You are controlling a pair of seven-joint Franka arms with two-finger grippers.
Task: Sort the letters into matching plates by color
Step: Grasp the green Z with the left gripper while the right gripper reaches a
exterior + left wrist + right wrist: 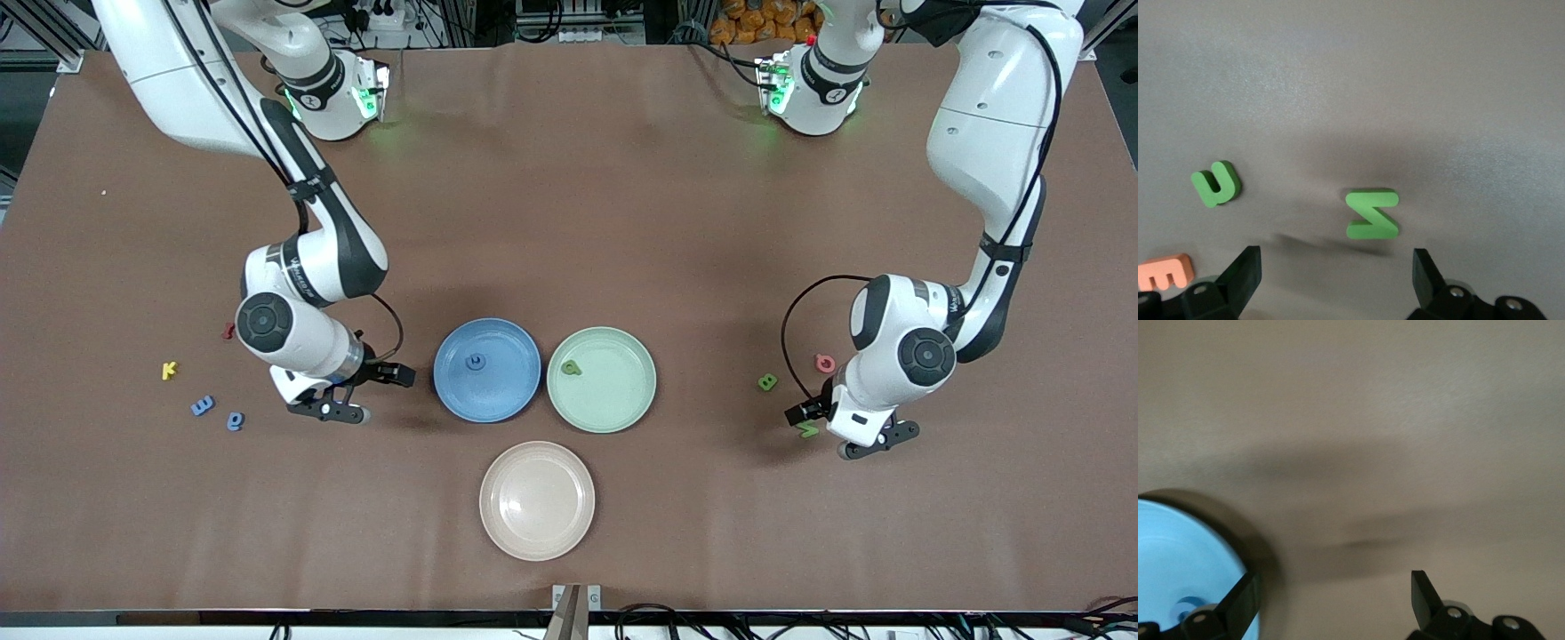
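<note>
Sorting is partly done: the blue plate [487, 370] holds one blue letter [477, 361], and the green plate [602, 379], touching or almost touching it toward the left arm's end of the tabletop [569, 178], holds one green letter [572, 367]. A beige plate [537, 500] sits nearer the camera than the blue plate and is no part of the job.

Well away from the blue plate toward the right arm's end lie two more blue letters, an E [203, 405] and a second one [235, 421] just beside it, with a yellow K [169, 370] and a red letter [228, 332] close by. Toward the left arm's end, past the green plate, lie a green B [767, 382], a pink letter [825, 363] and a green zigzag letter [1372, 214].

The left gripper [1337, 273] hangs low over that zigzag letter, fingers spread wide and empty; in the left wrist view the letter sits between the fingertips but off centre and a little ahead of them. A curved green letter [1217, 184] and an orange E [1163, 272] show there too. The right gripper [1335, 597] hovers just beside the blue plate on its right-arm side, fingers fully open, holding nothing.

To do this pick well, I would centre the left fingers on the zigzag letter, come straight down until the tips almost touch the tabletop, and close across its narrow width so the thin foam does not tip or slide out.
</note>
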